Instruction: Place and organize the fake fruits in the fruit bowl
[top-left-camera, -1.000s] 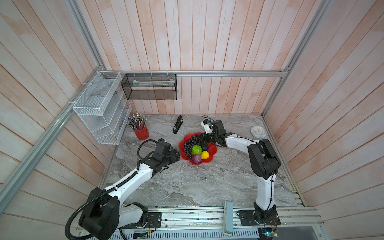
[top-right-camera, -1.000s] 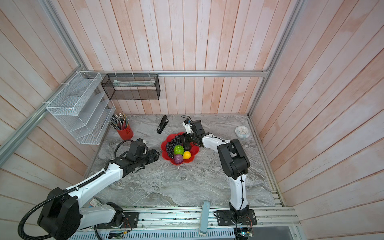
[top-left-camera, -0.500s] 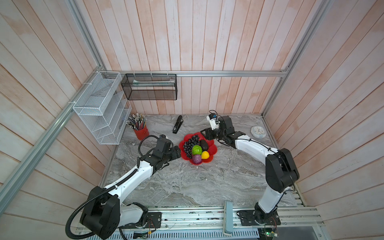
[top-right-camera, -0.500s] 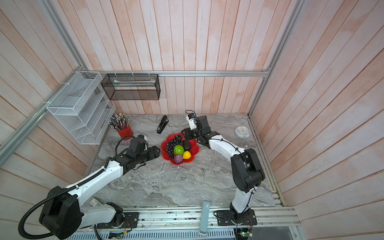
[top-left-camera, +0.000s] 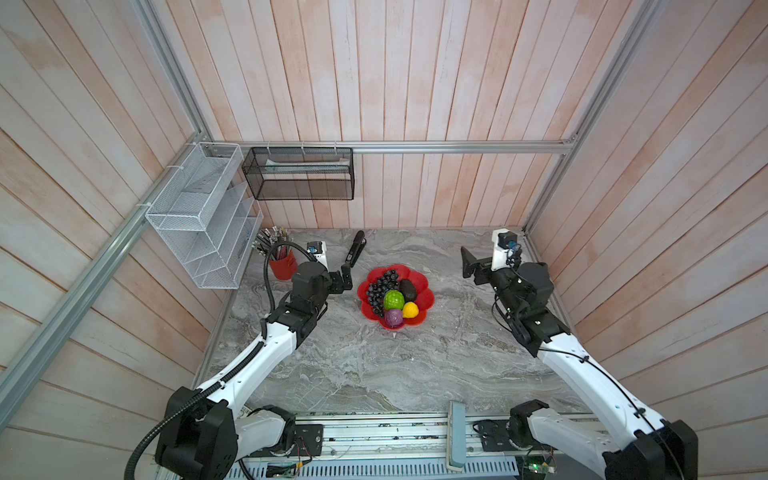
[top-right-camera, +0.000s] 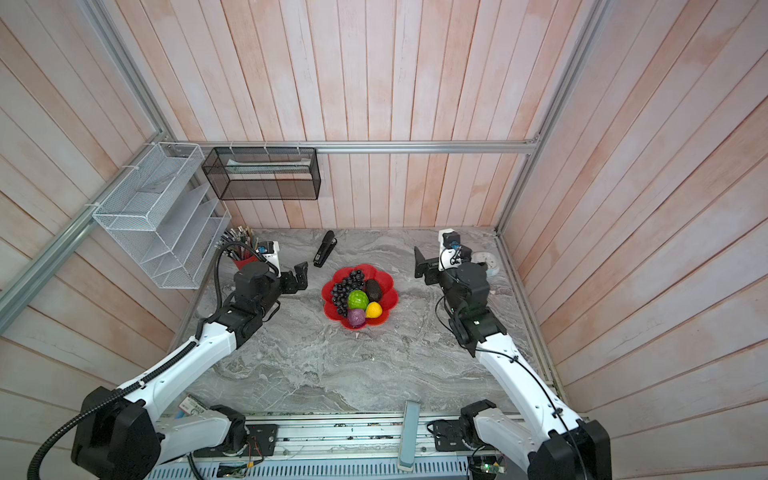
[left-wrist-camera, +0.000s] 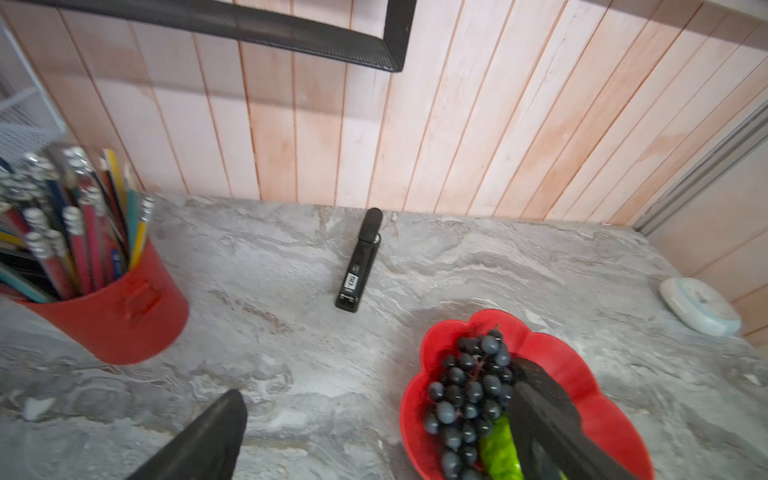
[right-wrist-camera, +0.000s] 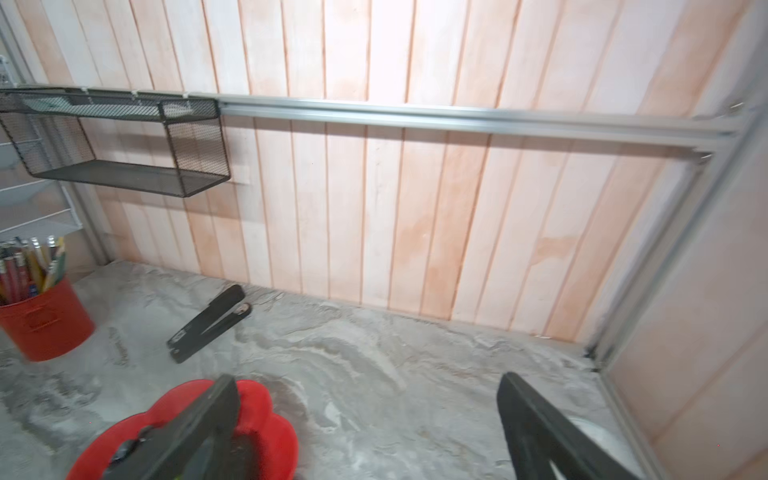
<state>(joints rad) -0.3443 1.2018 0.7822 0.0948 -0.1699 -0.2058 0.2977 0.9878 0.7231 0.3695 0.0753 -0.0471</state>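
Both top views are showing the bowl (top-left-camera: 424, 291) sitting mid-table, toward the back wall. All five fruits are lying inside it. The grapes (top-left-camera: 379, 291) are running along the left side and the avocado (top-left-camera: 409, 289) is resting at back right. The green fruit (top-left-camera: 393, 300) is sitting in the middle, touching both. The purple fruit (top-left-camera: 393, 318) is lying at the front, with the yellow fruit (top-left-camera: 410, 309) just right of it.

Just left of the bowl and apart from it, the left gripper (top-left-camera: 340, 279) is hanging with jaws spread wide, holding nothing. The left wrist view is showing table and part of the bowl between its fingers (left-wrist-camera: 208, 436).

Well right of the bowl, toward the back right corner, the right gripper (top-left-camera: 473, 269) is hovering with jaws gaping, also empty.

Behind the bowl and to the left, a stapler (top-left-camera: 355, 249) is lying near the wall. A pencil cup (top-left-camera: 282, 269) is standing at back left. A white disc (top-right-camera: 491, 262) is peeking out behind the right arm. A wire rack (top-left-camera: 199, 216) and a mesh basket (top-left-camera: 299, 174) are hanging on the walls.
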